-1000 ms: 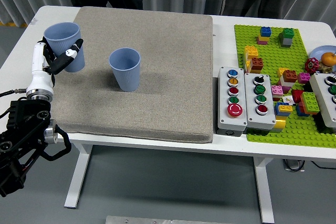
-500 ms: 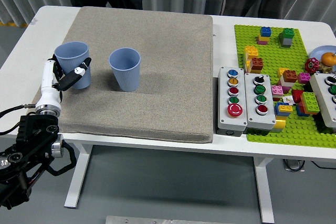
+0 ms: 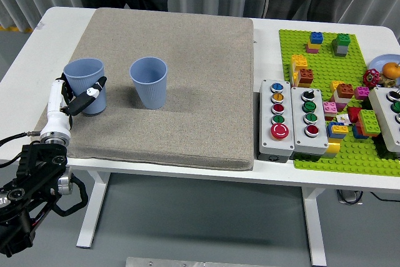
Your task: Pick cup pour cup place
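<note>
Blue cup [image 3: 84, 85] in left hand [image 3: 74, 99]

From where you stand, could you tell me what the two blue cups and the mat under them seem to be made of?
Held cup and free cup: likely matte plastic, with faint vertical ribs and thin rims; paper is possible. Mat: grey-beige woven fabric or felt, with a speckled, dull surface and soft rounded edges.

The left hand [image 3: 74, 99] grips a blue cup [image 3: 85, 85] upright on the grey mat [image 3: 187, 92], beside a second cup [image 3: 149, 82].
</note>
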Controlling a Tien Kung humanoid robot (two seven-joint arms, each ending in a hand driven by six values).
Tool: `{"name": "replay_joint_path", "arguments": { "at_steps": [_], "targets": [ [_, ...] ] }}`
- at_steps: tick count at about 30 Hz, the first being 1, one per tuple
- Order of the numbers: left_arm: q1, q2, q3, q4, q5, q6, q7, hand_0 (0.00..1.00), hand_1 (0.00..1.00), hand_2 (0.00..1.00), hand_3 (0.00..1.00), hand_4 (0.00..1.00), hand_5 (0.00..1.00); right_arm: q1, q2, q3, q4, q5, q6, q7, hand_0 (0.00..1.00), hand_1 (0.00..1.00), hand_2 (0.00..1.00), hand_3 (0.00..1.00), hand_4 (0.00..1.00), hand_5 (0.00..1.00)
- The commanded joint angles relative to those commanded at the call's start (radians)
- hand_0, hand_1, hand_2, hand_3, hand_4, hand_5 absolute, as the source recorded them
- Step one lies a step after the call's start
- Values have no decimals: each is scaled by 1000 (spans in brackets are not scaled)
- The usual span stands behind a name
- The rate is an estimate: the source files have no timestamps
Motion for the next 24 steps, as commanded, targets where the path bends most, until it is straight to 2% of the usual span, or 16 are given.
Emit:
{"name": "replay_joint_path", "arguments": {
  "at_steps": [16,21,24],
  "targets": [
    [35,8,-17,-27,52,-1,-4,627,629,664,602,730,224,-3,1,5,0,-13,1,-3,716,672,651,608,2,184],
    [50,7,-21,-25,40,-18,-12,638,634,671,612,744,236,-4,2,8,0,-18,1,-4,716,671,651,608,2,177],
    [51,5,-20,-16,31,-43,-10,638,634,671,612,744,236,-4,2,8,0,-20,2,-5,716,671,651,608,2,177]
  ]
}}
